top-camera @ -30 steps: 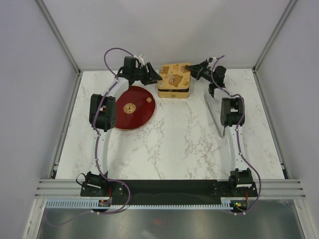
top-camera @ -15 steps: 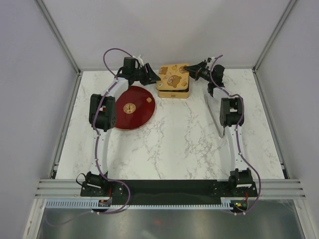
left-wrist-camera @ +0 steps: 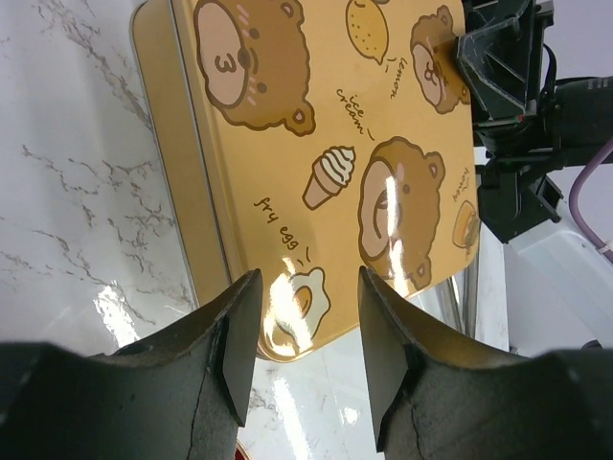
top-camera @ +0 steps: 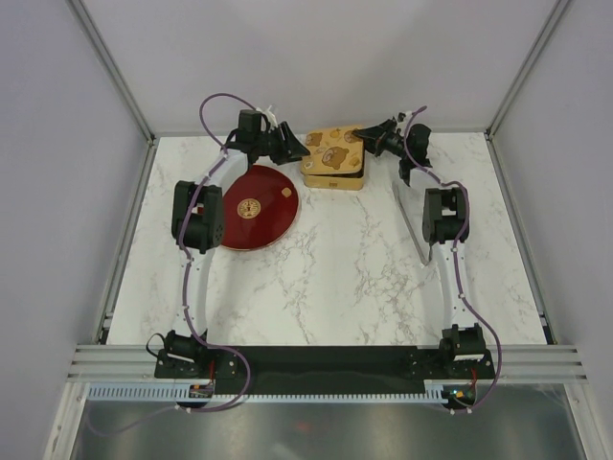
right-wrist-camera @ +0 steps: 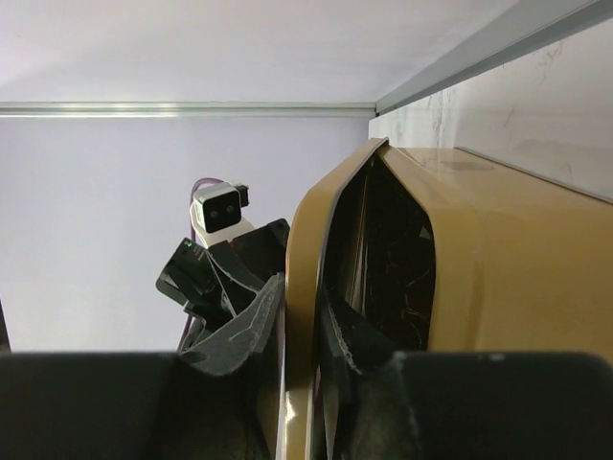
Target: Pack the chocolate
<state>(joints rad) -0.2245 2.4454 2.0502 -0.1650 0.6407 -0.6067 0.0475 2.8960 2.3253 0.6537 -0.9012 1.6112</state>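
Note:
The square gold tin with bear pictures (top-camera: 333, 163) stands at the back middle of the table. My right gripper (top-camera: 365, 141) is shut on the right edge of its lid (right-wrist-camera: 305, 240) and holds that edge raised, so the dark inside shows in the right wrist view. My left gripper (top-camera: 299, 149) is open and empty at the tin's left corner, its fingers (left-wrist-camera: 235, 335) just short of the lid (left-wrist-camera: 326, 125). One small light-brown chocolate (top-camera: 285, 193) lies on the red dish (top-camera: 251, 225). Other chocolate is hidden.
The red dish has a round gold emblem (top-camera: 251, 206) and sits left of the tin under the left arm. A long grey strip (top-camera: 412, 222) lies on the marble at the right, beside the right arm. The back wall stands close behind the tin.
The right gripper has lowered the lid's right edge a little. The left gripper has stayed at the tin's left corner.

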